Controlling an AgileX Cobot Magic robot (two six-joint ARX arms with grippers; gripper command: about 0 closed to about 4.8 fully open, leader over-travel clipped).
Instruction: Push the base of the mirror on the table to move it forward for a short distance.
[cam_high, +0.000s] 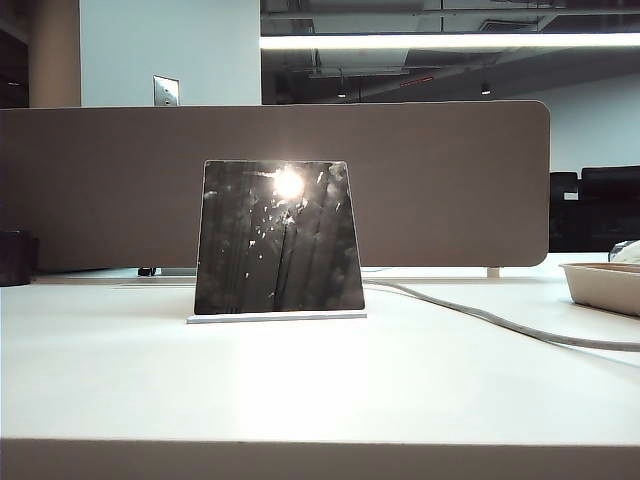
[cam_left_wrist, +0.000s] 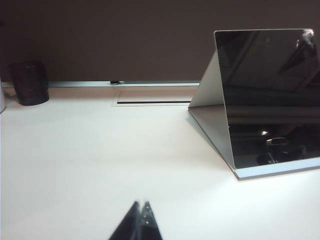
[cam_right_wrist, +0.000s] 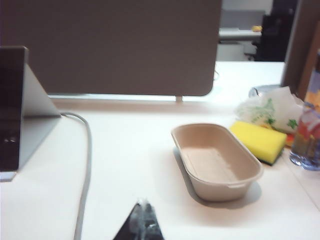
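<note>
You have the mirror (cam_high: 279, 237) standing near the middle of the table (cam_high: 320, 390), its dark glass tilted back and facing the exterior camera, in front of the beige partition board (cam_high: 450, 180). The base of the mirror (cam_high: 276, 318) lies flat on the tabletop as a thin white strip along the foot of the glass, and that low edge is the part you should push; pressing higher on the leaning panel would more likely tip it than slide it.

Neither arm shows in the exterior view. Your left gripper (cam_left_wrist: 141, 222) is held level, raised above bare table, with the mirror ahead and off to one side, well apart from it; its fingers come together to a point, closed on nothing. From this side you can see the slanted rear support behind the glass. Your right gripper (cam_right_wrist: 143, 225) sits on the other side of the mirror, fingers likewise drawn to a tip and empty, near a grey cable (cam_right_wrist: 85, 165) that runs from behind the mirror. Closed fingers give you a narrow, firm tip for nudging a thin slab.

Further out on the right are a beige paper tray (cam_right_wrist: 217, 162) and a yellow sponge (cam_right_wrist: 257, 141), away from the mirror's likely path. Nothing touches the mirror yet, so the push has not begun.
</note>
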